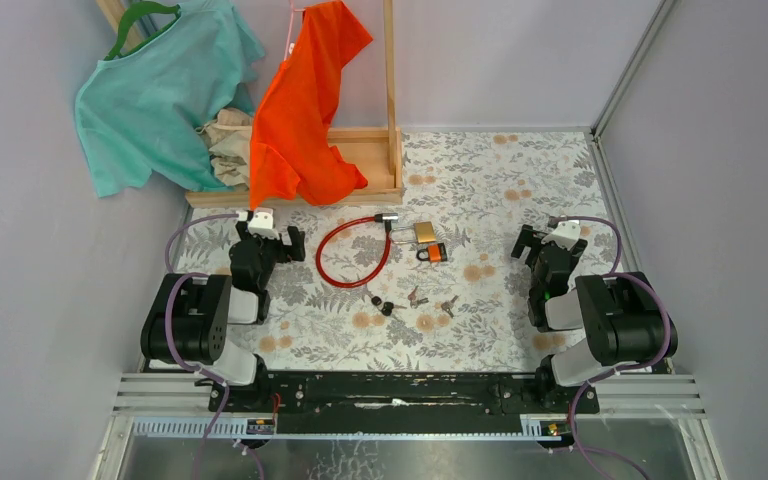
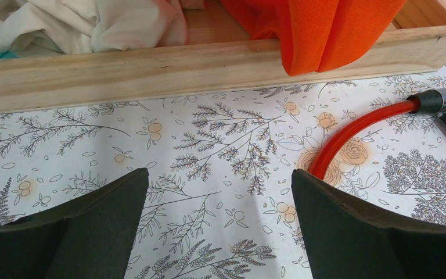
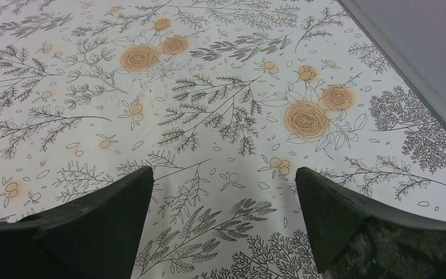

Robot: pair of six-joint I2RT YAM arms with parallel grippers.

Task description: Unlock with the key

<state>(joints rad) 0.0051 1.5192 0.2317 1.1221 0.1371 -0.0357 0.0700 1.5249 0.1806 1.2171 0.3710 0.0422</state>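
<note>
A red cable lock (image 1: 352,255) lies in a loop on the floral table, its metal end near a brass padlock (image 1: 424,232) and an orange-and-black padlock (image 1: 433,254). Several small keys (image 1: 388,305) lie scattered in front of them, one pair (image 1: 447,306) further right. My left gripper (image 1: 265,240) is open and empty, left of the red loop; the cable shows in the left wrist view (image 2: 348,142). My right gripper (image 1: 538,247) is open and empty, right of the locks, over bare cloth (image 3: 223,174).
A wooden tray (image 1: 370,160) with a post stands at the back left, holding a beige cloth (image 1: 225,140). An orange shirt (image 1: 305,110) and a teal shirt (image 1: 150,90) hang over it. Grey walls stand close on the left and right.
</note>
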